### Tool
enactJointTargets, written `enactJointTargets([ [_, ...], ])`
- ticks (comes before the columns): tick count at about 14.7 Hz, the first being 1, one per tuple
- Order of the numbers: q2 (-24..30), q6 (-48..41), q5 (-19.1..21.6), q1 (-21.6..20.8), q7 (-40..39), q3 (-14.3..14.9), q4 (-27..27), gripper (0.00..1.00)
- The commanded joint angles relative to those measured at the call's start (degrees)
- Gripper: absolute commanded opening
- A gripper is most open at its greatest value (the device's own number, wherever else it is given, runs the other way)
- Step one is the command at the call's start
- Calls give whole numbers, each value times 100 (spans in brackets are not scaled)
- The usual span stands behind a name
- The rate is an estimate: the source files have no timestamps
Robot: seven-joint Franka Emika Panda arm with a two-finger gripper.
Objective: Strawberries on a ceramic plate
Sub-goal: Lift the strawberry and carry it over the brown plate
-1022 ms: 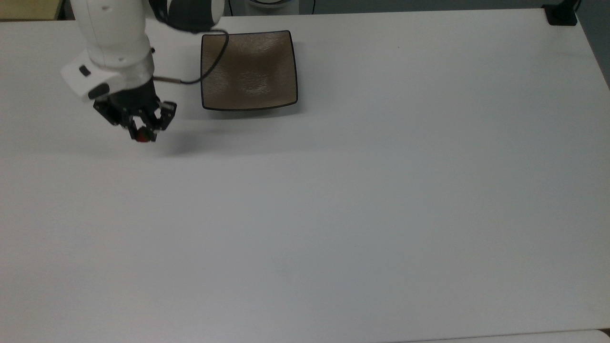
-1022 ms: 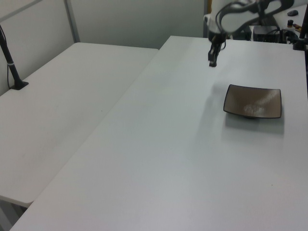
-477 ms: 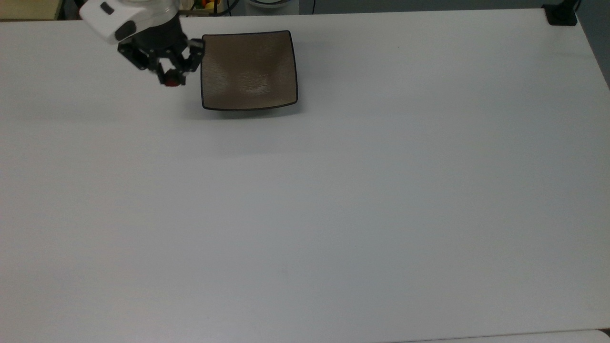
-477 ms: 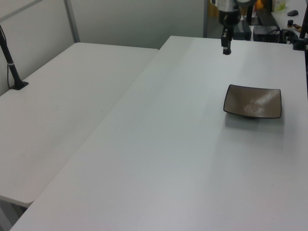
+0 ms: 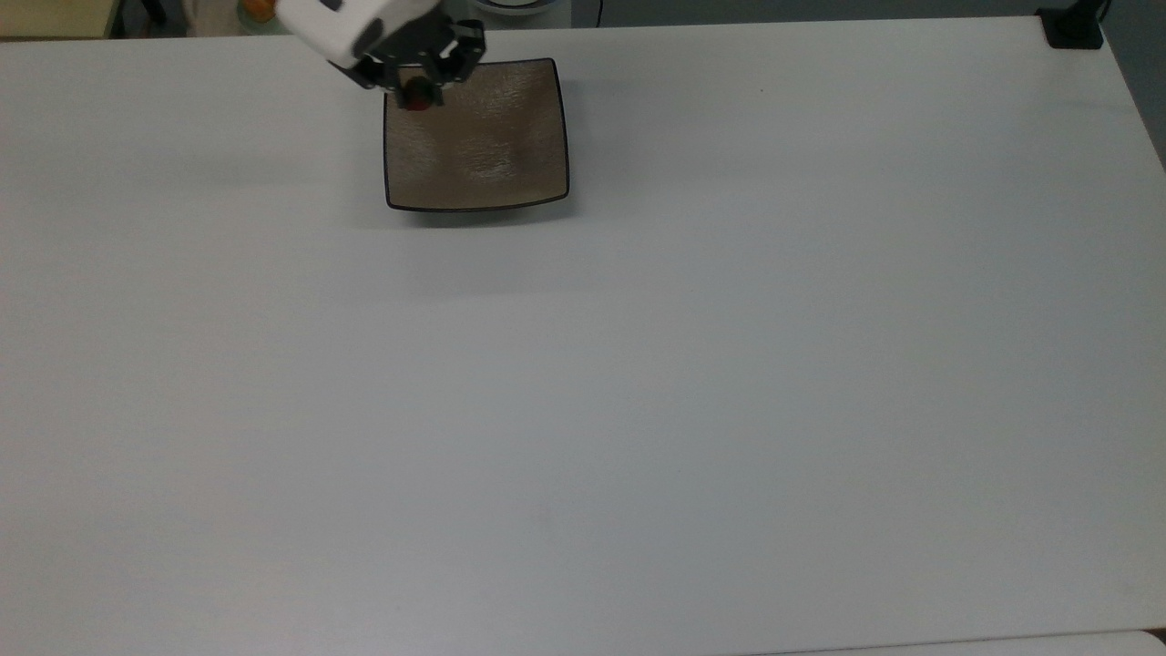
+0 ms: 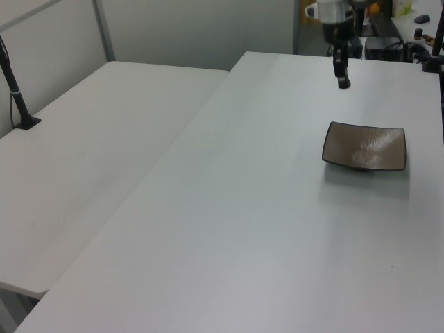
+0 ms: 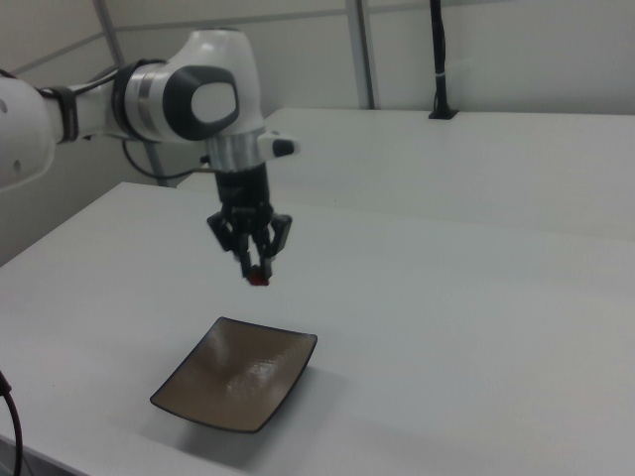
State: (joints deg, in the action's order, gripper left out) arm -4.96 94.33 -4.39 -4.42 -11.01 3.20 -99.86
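As seen in the top view: the black two-finger gripper on the white arm is placed over the far left corner of the square tan-brown glossy ceramic plate with its thin dark rim.
Jaws, top view: closed together upon the tiny red strawberry, which is seen against the plate's corner.
Table, top view: a broad white tabletop is seen, with the plate resting near its far edge.
Left view, gripper: the gripper is held in the air beyond the plate, towards the left view's left of it.
Left view, strawberry: it cannot be made out at the fingertips.
Right view, gripper: the gripper is pointed straight down, well above the plate.
Right view, strawberry: the strawberry is pinched between the fingertips, clear of the plate's surface.
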Motion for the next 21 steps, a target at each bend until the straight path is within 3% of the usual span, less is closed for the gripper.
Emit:
enactJointTargets([
  [1,294,-20,34,-243,-33,-117,-753,4],
  [5,277,111,26,-252,72,-259,-1272,4],
  [9,285,821,-62,-252,160,-285,-1983,5],
  [19,189,2299,-62,-94,354,-285,-2741,9],
  [21,197,2291,-62,-59,371,-285,-2741,21],
])
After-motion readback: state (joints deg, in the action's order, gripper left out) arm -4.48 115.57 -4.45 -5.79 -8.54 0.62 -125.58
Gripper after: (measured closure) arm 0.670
